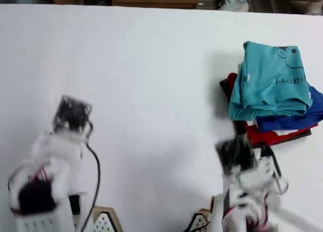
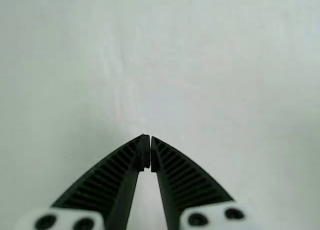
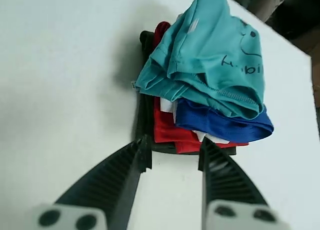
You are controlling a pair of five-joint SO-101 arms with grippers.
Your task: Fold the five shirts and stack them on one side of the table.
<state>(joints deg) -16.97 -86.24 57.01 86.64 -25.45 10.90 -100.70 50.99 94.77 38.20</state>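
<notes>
On the tabletop's (image 1: pixel 151 65) right side, just ahead of your right jaws (parted, holding nothing; the left jaws sit pressed together over bare surface), the shirt stack (image 1: pixel 272 88) looks soft, light and slippery, so pinch a folded edge.

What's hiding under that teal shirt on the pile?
Under the teal shirt lies a blue shirt, then a red shirt, with a dark garment at the bottom. A white scrap peeks out between them; the middles of all are covered.

surface: white table (image 1: pixel 151 65) | load: folded shirt stack (image 1: pixel 272 85), teal on top, at its right side
</notes>
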